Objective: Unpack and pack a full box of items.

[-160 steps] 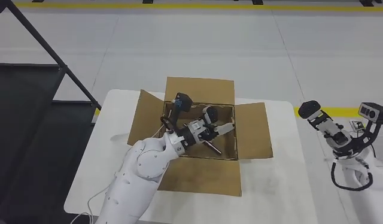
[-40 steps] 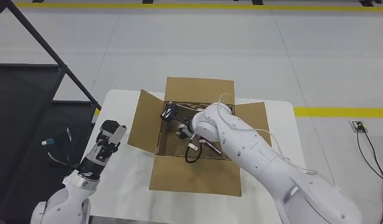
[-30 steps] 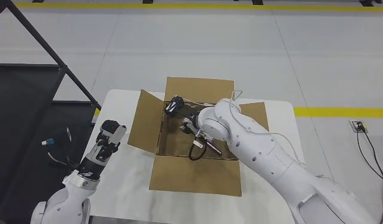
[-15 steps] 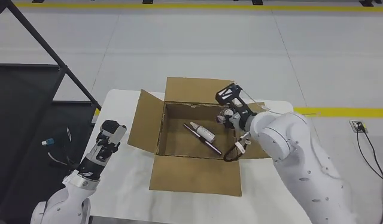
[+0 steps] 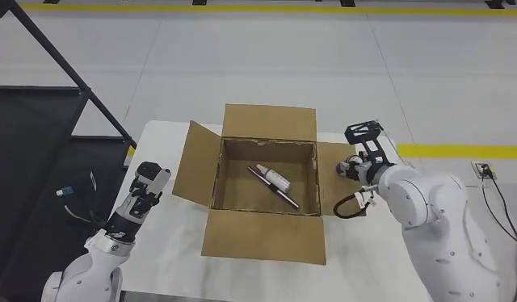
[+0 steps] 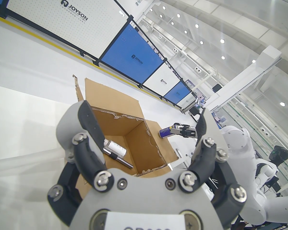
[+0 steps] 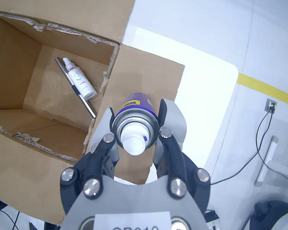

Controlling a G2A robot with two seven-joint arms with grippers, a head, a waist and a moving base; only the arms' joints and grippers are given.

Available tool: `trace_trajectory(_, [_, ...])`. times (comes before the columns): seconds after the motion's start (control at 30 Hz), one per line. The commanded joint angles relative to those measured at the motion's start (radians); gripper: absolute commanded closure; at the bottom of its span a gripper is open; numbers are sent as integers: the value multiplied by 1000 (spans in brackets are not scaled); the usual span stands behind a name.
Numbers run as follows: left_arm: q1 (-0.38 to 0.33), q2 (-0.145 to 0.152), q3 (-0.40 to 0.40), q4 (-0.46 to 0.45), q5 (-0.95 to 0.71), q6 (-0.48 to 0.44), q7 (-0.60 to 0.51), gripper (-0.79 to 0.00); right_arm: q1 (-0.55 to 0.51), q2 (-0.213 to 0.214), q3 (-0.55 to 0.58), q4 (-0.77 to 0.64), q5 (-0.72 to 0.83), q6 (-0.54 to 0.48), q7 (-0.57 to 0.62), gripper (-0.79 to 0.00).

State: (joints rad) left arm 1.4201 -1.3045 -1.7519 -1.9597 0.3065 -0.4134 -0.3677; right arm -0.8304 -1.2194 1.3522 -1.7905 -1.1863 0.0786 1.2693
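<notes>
Box (image 5: 269, 123) holding bottle (image 5: 269, 175) and pen (image 5: 280, 192), right gripper (image 7: 137, 114) clamping can (image 7: 138, 102), left gripper (image 6: 143, 117) spread

L gripper (image 6: 144, 116): jaws wide apart, nothing btwn them. Beyond it, cardboard box (image 6: 144, 144), flaps open. On box floor: white bottle (image 6: 115, 148) lying flat, silver-black pen (image 6: 121, 160) just beside it. R gripper (image 6: 180, 130) over box's right flap, clamped on blue spray can (image 6: 166, 132), held approx horizontal.

One cardboard box (image 5: 262, 236); one spray can (image 7: 138, 107); one white bottle (image 7: 80, 83); one slim metal pen (image 7: 87, 104)
</notes>
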Motion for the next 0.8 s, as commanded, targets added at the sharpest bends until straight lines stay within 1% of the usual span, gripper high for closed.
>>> trace_trajectory(0.0, [0, 0, 0, 0, 0, 0, 0, -785, 1, 1, 6, 14, -19, 28, 15, 0])
trace_trajectory(0.17, [0, 0, 0, 0, 0, 0, 0, -785, 9, 1, 14, 58, -76, 111, 47, 0])
trace_trajectory(0.37, [0, 0, 0, 0, 0, 0, 0, -785, 14, 5, 58, 134, -102, 146, 26, 0])
trace_trajectory(0.53, [0, 0, 0, 0, 0, 0, 0, -785, 4, 7, 82, 189, -108, 153, -25, 0])
trace_trajectory(0.77, [0, 0, 0, 0, 0, 0, 0, -785, -10, 12, 120, 288, -70, 113, -93, 0])
